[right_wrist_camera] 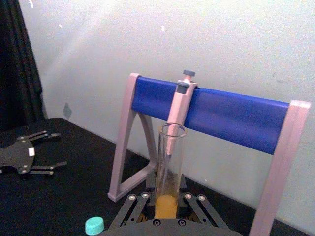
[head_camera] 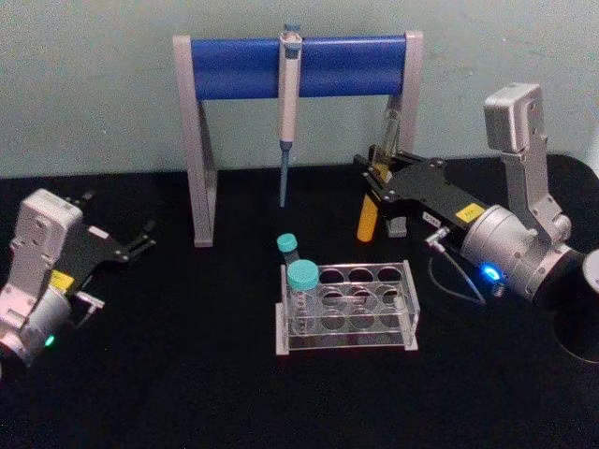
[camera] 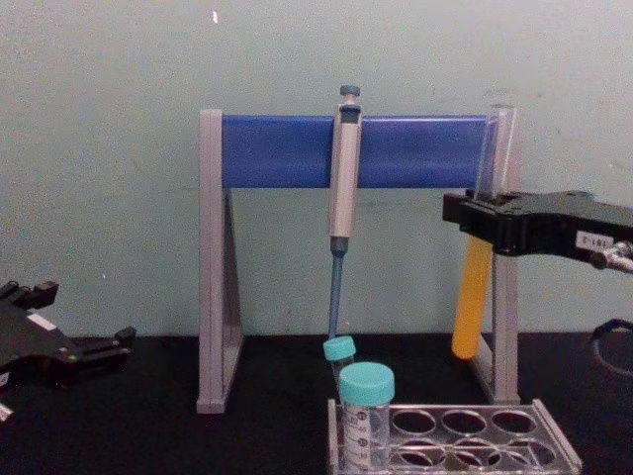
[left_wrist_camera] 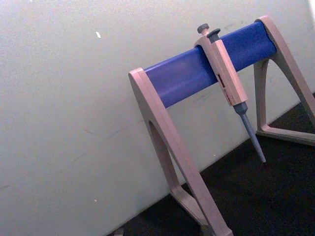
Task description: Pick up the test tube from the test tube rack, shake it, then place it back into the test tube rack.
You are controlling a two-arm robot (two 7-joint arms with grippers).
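Observation:
My right gripper is shut on the test tube and holds it upright in the air, behind the right half of the test tube rack. The tube's lower half is orange-yellow liquid and its open clear top rises above the fingers. In the chest view its round bottom hangs well above the rack, and the right gripper grips it near the middle. My left gripper rests open at the far left of the table, holding nothing.
Two teal-capped vials stand in the rack's left end. Behind it, a tall grey-legged stand with a blue crossbar holds a hanging pipette. The tube hangs just in front of the stand's right leg. The table is black.

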